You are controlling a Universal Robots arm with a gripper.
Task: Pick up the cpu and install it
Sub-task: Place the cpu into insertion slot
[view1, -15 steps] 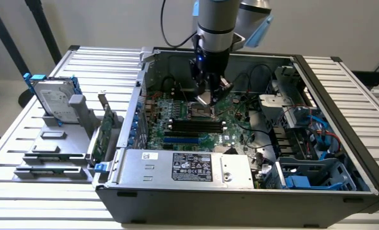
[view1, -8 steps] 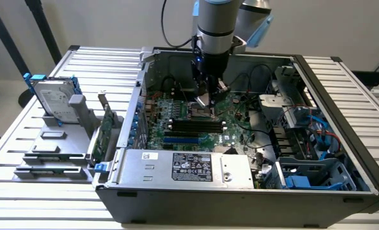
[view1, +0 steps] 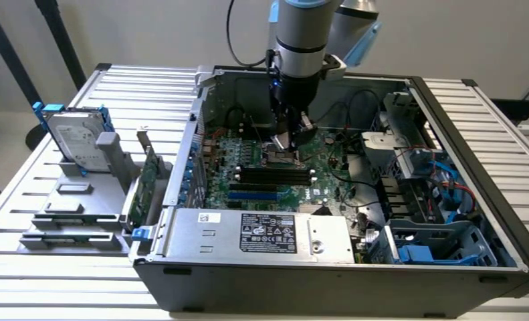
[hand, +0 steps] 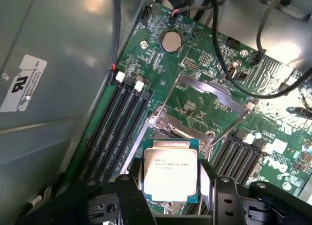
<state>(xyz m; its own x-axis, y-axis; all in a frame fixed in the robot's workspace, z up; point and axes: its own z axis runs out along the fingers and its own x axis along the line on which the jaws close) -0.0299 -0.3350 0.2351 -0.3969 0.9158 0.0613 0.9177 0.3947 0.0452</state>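
- The slatted tabletop [view1: 59, 284] carries an open computer case [view1: 336, 277], lying on its side.
- Nearest inside the case is a silver power supply [view1: 255, 233] with a dark label. A blue drive bay [view1: 422, 254] sits in the corner on the exterior view's right.
- Behind these lies the green motherboard [view1: 322, 150], with black memory slots [view1: 269, 175] and loose black cables across it.
- Outside the case, on the exterior view's left, a grey holder [view1: 77, 217] keeps a hard drive [view1: 75, 144] with blue clips leaning upright. A green card [view1: 139, 197] stands just beside the case wall.
- The arm [view1: 300, 33] reaches straight down into the middle of the case, with the pincer [view1: 287, 142] low over the board.
- The wrist view gives the close detail. The pincer [hand: 170, 180] pinches the cpu [hand: 170, 171], one finger against each side edge.
- The cpu is a flat square chip with a dull silver top, faint printed text and a thin green rim.
- It is held level just over the socket frame [hand: 181, 125], whose metal plate [hand: 209, 95] is flipped open. I cannot tell whether it touches the socket.
- Farther along the board is a round coin cell [hand: 170, 40].
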